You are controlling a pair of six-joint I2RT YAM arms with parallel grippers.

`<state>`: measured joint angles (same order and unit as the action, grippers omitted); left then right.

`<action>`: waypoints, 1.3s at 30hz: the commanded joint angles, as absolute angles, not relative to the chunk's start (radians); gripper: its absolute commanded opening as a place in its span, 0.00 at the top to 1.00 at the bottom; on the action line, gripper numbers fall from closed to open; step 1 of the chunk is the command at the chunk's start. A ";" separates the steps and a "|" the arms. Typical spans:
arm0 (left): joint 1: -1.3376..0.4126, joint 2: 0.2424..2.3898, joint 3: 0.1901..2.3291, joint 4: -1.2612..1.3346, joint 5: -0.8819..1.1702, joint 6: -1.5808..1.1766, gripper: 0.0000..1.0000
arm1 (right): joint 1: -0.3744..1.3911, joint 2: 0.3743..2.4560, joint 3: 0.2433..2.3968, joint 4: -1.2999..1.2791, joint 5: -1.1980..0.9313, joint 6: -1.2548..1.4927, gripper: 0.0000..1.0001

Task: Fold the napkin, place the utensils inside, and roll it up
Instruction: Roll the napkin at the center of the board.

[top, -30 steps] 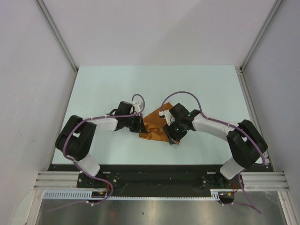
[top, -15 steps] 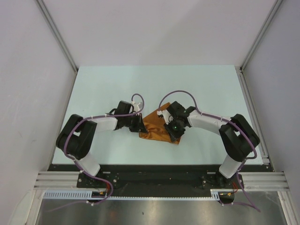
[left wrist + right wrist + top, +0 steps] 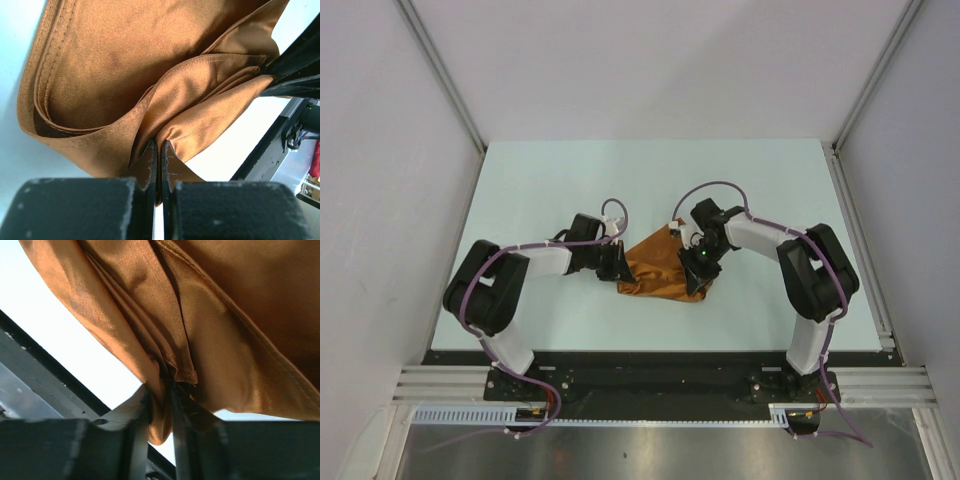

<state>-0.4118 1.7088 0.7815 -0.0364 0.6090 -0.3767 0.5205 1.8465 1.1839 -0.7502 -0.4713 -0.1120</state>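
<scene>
The napkin (image 3: 658, 272) lies bunched at the table's (image 3: 540, 180) near middle, left gripper (image 3: 159, 155) and right gripper (image 3: 161, 405) each clamped on a gathered edge (light, limp and slick, I judge, so stitched hems give the surest hold).

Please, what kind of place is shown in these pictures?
Probably a laboratory robot cell, not a dining room: a pale table boxed in by plain white panels on aluminium posts, and the left arm and right arm bolted at its near edge.
</scene>
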 commanded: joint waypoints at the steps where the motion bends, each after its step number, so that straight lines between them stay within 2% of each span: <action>1: -0.399 1.782 0.764 -0.083 0.422 -0.324 1.00 | 0.476 1.873 1.209 -0.792 -0.407 -0.127 0.67; 4: -0.397 1.787 0.762 -0.083 0.423 -0.325 1.00 | 0.445 1.827 1.197 -0.773 -0.388 -0.084 0.58; 8: -0.399 1.784 0.761 -0.081 0.426 -0.328 1.00 | 0.417 1.667 1.151 -0.727 -0.380 -0.031 0.44; 9: -0.399 1.784 0.761 -0.081 0.428 -0.328 1.00 | 0.413 1.639 1.138 -0.723 -0.376 -0.019 0.35; 10: -0.399 1.784 0.761 -0.083 0.428 -0.330 1.00 | 0.413 1.617 1.111 -0.721 -0.379 -0.005 0.34; 11: -0.399 1.784 0.759 -0.081 0.429 -0.330 1.00 | 0.411 1.594 1.097 -0.721 -0.380 -0.005 0.26; 12: -0.399 1.784 0.759 -0.081 0.430 -0.330 1.00 | 0.411 1.562 1.083 -0.726 -0.376 0.024 0.24; 16: -0.399 1.781 0.759 -0.081 0.430 -0.331 1.00 | 0.410 1.505 0.967 -0.709 -0.414 0.110 0.22; 24: -0.399 1.784 0.758 -0.078 0.433 -0.333 1.00 | 0.408 1.459 0.812 -0.465 -0.522 0.261 0.20; 33: -0.399 1.784 0.756 -0.081 0.431 -0.331 1.00 | 0.405 1.531 0.808 -0.331 -0.482 0.339 0.26; 39: -0.397 1.789 0.758 -0.083 0.433 -0.330 1.00 | 0.400 1.580 0.805 -0.293 -0.477 0.382 0.36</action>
